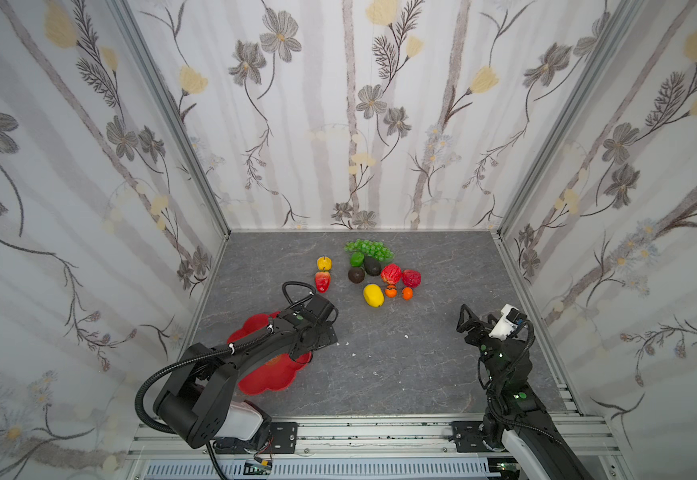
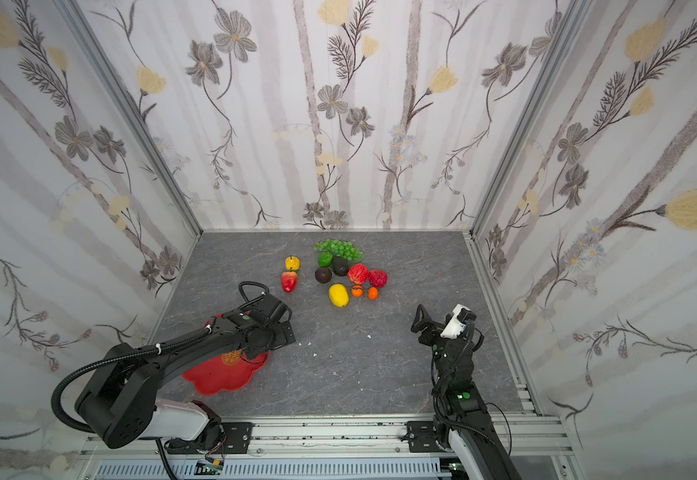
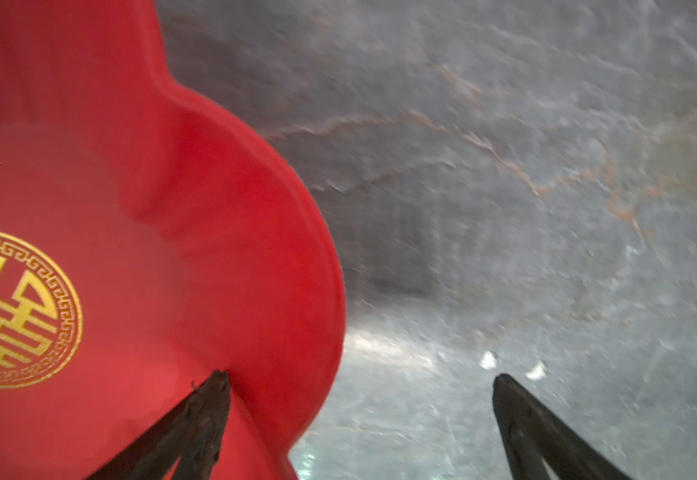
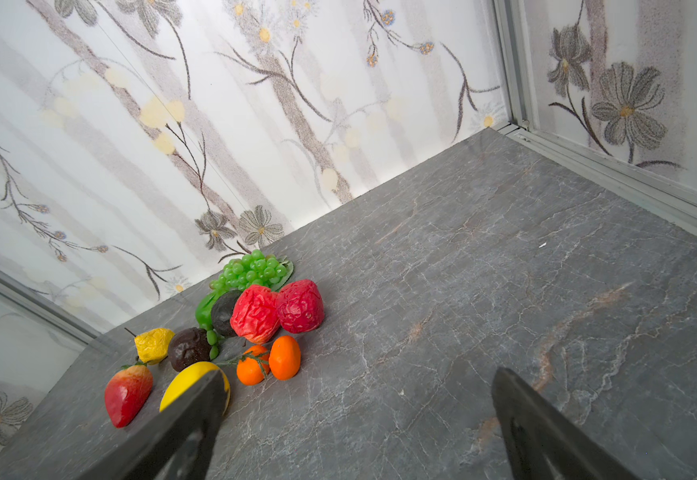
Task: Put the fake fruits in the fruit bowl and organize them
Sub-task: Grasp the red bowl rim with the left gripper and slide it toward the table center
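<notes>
open room: the desk is lying bare across its middle and right half.
fruit bowl: sitting by the near-left corner, partly under the left arm.
fake fruits: clustering near the middle of the far edge, well apart from the bowl.
left gripper: hovering low over the bowl's rim, spread wide, gripping nothing.
right gripper: hanging raised near the right edge, facing the fruits, spread wide, empty.

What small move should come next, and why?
Probably the left gripper should close on the bowl's rim and move the bowl toward the middle of the desk, nearer the fruits. The gripper is open and empty, its fingers are on either side of the rim, and the bowl shows no fruit yet.
</notes>
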`<state>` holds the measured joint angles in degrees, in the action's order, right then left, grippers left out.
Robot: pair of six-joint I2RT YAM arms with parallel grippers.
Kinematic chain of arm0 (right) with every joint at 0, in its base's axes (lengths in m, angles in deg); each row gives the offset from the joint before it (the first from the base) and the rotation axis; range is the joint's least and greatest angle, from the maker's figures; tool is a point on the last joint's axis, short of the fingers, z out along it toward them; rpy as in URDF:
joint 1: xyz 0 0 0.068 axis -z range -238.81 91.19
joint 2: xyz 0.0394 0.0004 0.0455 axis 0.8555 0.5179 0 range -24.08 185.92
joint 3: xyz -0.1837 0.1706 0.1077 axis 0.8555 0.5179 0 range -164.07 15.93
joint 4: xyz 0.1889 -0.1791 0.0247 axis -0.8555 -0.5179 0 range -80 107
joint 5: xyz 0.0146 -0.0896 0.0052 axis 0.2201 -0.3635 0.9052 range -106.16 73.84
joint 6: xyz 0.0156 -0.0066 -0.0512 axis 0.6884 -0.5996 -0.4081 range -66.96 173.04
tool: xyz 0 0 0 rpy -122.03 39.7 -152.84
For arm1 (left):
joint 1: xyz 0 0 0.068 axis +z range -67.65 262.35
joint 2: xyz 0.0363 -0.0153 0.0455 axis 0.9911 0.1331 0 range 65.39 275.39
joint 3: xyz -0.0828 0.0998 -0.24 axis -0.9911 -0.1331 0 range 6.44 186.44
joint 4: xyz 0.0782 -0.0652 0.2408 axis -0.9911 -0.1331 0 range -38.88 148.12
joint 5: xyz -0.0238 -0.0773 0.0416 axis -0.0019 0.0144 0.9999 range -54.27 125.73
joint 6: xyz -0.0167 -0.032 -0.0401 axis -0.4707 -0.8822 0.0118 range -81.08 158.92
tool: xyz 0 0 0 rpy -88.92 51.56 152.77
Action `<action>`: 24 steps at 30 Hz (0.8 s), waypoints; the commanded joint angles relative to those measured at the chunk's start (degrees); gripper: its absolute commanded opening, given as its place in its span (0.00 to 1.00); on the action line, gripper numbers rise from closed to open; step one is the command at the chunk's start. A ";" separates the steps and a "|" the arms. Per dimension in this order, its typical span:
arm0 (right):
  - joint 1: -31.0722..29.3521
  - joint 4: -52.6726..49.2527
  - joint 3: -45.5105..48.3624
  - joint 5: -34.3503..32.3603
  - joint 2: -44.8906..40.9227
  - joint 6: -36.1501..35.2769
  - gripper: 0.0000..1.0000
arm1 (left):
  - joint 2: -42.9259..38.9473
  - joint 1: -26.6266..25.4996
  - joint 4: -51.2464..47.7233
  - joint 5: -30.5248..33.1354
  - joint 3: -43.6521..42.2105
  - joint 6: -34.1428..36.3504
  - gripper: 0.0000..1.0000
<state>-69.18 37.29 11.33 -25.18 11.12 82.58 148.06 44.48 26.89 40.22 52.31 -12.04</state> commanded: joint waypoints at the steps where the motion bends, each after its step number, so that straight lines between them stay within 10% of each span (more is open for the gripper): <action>1: 0.00 -1.30 -0.38 -1.68 -0.30 0.96 1.00 | 3.23 -5.84 2.49 0.97 3.15 -6.09 1.00; 13: 0.18 -4.95 -2.75 -2.90 1.41 3.16 1.00 | 19.28 -24.24 2.57 -0.62 24.16 -7.11 1.00; 19: 0.13 -6.34 -5.46 1.64 3.58 5.14 1.00 | 11.61 -22.67 -2.98 6.08 26.82 -0.51 1.00; 24: -0.38 -7.02 -8.28 6.13 7.20 9.06 1.00 | 0.65 -10.57 -5.80 7.10 20.95 5.87 1.00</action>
<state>-69.27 30.32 4.38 -22.64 16.96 88.33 152.12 29.58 25.84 43.96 75.52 -11.32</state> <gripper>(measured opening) 0.996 0.997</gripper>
